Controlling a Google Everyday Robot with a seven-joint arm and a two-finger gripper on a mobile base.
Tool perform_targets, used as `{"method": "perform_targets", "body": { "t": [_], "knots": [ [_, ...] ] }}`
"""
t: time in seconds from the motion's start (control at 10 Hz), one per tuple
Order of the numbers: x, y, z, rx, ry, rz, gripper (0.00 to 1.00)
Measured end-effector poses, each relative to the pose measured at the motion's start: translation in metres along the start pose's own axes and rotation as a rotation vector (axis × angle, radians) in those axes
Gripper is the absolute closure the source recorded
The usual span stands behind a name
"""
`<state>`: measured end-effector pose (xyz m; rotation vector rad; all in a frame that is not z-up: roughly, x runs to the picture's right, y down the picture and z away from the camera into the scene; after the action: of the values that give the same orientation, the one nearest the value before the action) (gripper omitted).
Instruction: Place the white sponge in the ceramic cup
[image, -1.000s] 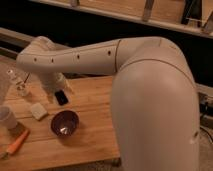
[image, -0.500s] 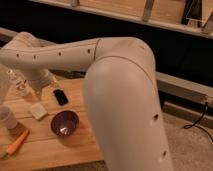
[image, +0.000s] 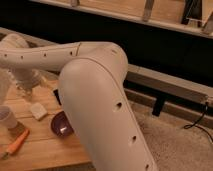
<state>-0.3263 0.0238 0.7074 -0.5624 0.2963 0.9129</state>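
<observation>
Looking from the single camera view onto a wooden table (image: 47, 156) at the left, with a speckled floor (image: 175, 145) to the right. Fills most of the picture with a thick white arm (image: 95, 105): elbow bulging in the near middle, forearm stretching left across the far part of the table. Ends at the left in the gripper (image: 27, 90), hanging well above the tabletop with its jaws spread and nothing between them. Has the gripper beyond the white sponge (image: 38, 111), on its far left side, well above it and not touching. Finds the sponge lying flat on the wood, between the ceramic cup (image: 7, 117) and a dark purple bowl (image: 62, 125), apart from both. Finds the cup upright at the left edge, partly cut off, left of the sponge and a little nearer. Shows the bowl right of the sponge, its right side hidden behind the arm. Shows an orange stick-like thing (image: 19, 142) lying slantwise on the near side of the cup. Catches a clear glass thing (image: 5, 82) at the far left, beside the gripper, and the corner of a black slab (image: 56, 95) peeping out from behind the arm. Takes in a black cable (image: 197, 120) on the floor at the right, below a long grey ledge (image: 170, 85).
</observation>
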Motion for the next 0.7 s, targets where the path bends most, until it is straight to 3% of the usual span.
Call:
{"method": "perform_targets", "body": {
  "t": [0.4,0.7],
  "knots": [
    [-0.022,0.02,0.023,-0.013,0.016,-0.032,0.35],
    [-0.034,0.029,0.037,0.007,0.02,-0.066,0.35]
  ]
}}
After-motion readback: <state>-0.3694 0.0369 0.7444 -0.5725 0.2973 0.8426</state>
